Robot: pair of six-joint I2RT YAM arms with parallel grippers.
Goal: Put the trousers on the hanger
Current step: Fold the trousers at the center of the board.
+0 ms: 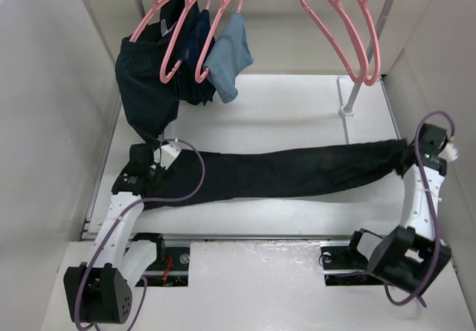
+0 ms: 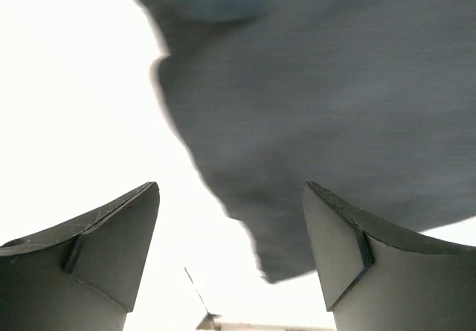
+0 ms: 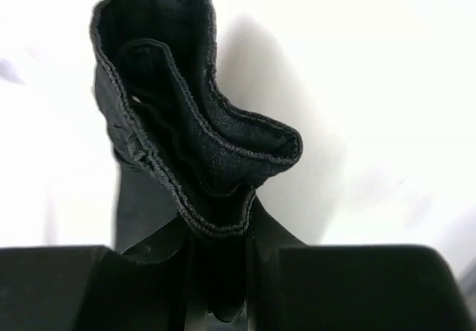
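The black trousers (image 1: pixel 297 171) lie stretched across the table from left to right. My right gripper (image 1: pixel 416 152) is shut on their right end. In the right wrist view the bunched hem (image 3: pixel 186 123) stands up out of that gripper (image 3: pixel 219 271). My left gripper (image 1: pixel 152 160) is over the left end of the trousers and stands open. In the left wrist view a corner of dark cloth (image 2: pixel 335 108) reaches between the spread fingers (image 2: pixel 232 249), blurred and not gripped. An empty pink hanger (image 1: pixel 338 18) hangs on the rail at the back right.
More pink hangers (image 1: pixel 178 33) at the back left carry a dark navy garment (image 1: pixel 149 85) and a light blue cloth (image 1: pixel 229 56). The rail's white post (image 1: pixel 348 111) stands on the table at the right. White walls close in both sides.
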